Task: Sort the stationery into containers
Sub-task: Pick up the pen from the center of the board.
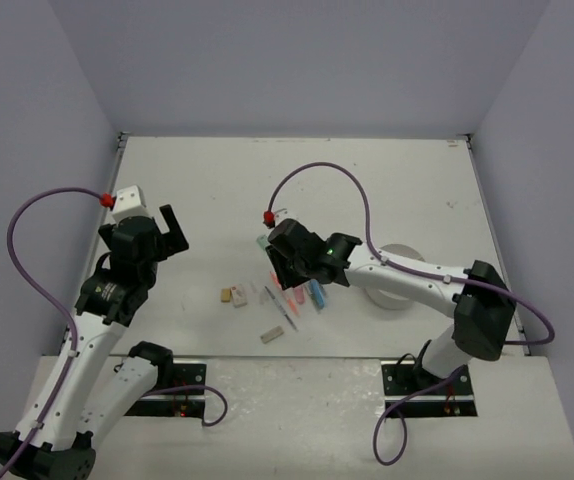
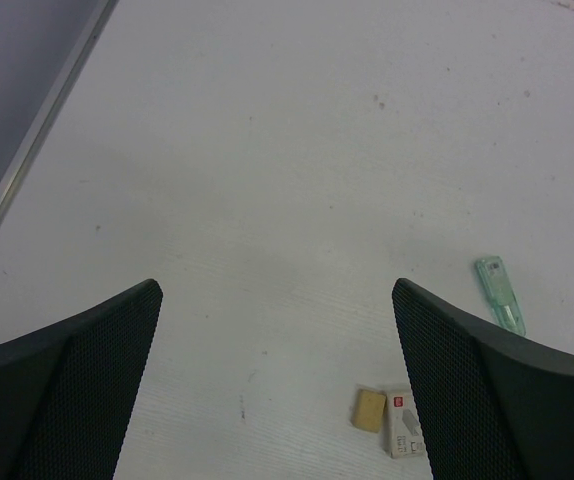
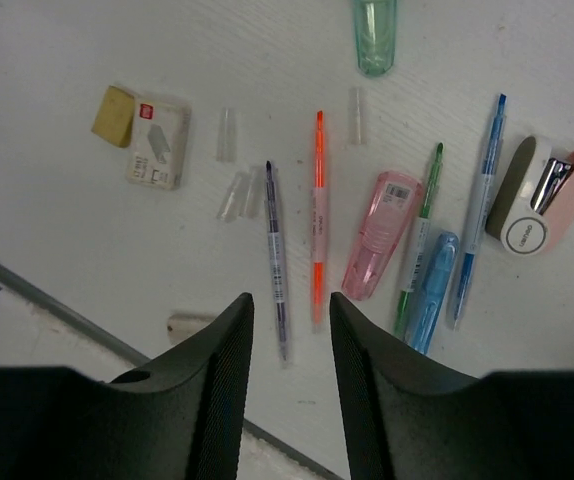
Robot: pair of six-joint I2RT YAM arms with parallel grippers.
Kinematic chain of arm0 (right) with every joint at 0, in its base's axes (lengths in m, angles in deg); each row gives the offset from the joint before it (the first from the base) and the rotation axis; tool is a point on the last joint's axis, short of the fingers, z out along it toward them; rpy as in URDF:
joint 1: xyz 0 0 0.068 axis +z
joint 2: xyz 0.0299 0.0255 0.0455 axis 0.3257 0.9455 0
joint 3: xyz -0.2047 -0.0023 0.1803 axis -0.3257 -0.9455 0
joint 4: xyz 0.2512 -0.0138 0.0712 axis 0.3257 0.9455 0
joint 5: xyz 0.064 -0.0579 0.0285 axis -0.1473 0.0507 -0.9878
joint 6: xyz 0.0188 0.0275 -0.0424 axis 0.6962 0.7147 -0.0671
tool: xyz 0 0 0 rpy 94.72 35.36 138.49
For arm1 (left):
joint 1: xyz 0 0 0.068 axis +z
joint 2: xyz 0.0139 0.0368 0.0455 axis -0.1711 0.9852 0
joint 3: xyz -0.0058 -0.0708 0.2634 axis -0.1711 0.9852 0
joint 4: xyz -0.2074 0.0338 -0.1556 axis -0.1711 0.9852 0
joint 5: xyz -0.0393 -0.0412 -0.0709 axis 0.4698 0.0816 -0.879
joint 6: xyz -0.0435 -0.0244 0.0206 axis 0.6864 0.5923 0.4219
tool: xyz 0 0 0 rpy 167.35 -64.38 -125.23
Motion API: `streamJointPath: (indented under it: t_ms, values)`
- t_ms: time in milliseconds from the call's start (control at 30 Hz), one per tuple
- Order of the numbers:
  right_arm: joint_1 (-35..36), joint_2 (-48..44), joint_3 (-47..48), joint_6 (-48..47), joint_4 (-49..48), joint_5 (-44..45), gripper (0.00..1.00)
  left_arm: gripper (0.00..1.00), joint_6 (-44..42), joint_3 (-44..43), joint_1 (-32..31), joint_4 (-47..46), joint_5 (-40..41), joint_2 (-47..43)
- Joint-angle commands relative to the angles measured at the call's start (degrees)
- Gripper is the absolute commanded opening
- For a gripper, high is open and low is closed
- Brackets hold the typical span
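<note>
The right gripper [image 3: 289, 305] has its fingers drawn narrow and holds nothing. The purple pen [image 3: 276, 250] and the orange pen [image 3: 318, 220] lie flat just ahead, their near ends under the gap. Both look light, stiff and slick (likely to roll), so pinch across mid-barrel. The left gripper [image 2: 277, 290] gapes wide, empty.

Left arm [image 1: 97, 340] and right arm [image 1: 407, 280] are white with black joints. A purple cable [image 1: 27, 215] with a red plug [image 1: 106, 200] loops along each. The left pincer [image 2: 277, 290] has black, dimpled fingers [image 2: 87, 380]. A green light [image 1: 327, 254] glows on the right wrist.
</note>
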State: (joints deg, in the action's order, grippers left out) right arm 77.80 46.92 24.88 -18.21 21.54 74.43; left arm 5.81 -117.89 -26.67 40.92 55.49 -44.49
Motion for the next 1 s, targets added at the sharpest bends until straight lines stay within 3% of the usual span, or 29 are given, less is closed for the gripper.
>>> streamJointPath:
  t_ms: [0, 100, 633, 967]
  values:
    - [0.6, 3.6, 3.7, -0.5, -1.8, 1.8, 0.37, 1.00, 0.1, -1.3, 0.5, -1.7, -0.8, -0.4]
    - [0.6, 9.1, 6.1, -1.0, -0.3, 2.4, 0.27, 1.00, -0.2, -1.1, 0.5, -2.0, -1.6, -0.4]
    - [0.5, 21.3, 8.9, -1.8, 0.5, 2.7, 0.22, 1.00, -0.7, -0.8, 0.5, -2.6, -3.5, -0.4]
    - [0.6, 24.2, 8.8, -1.3, 0.8, 4.4, 0.17, 1.00, -1.2, -0.7, 0.5, -3.0, -4.7, -0.6]
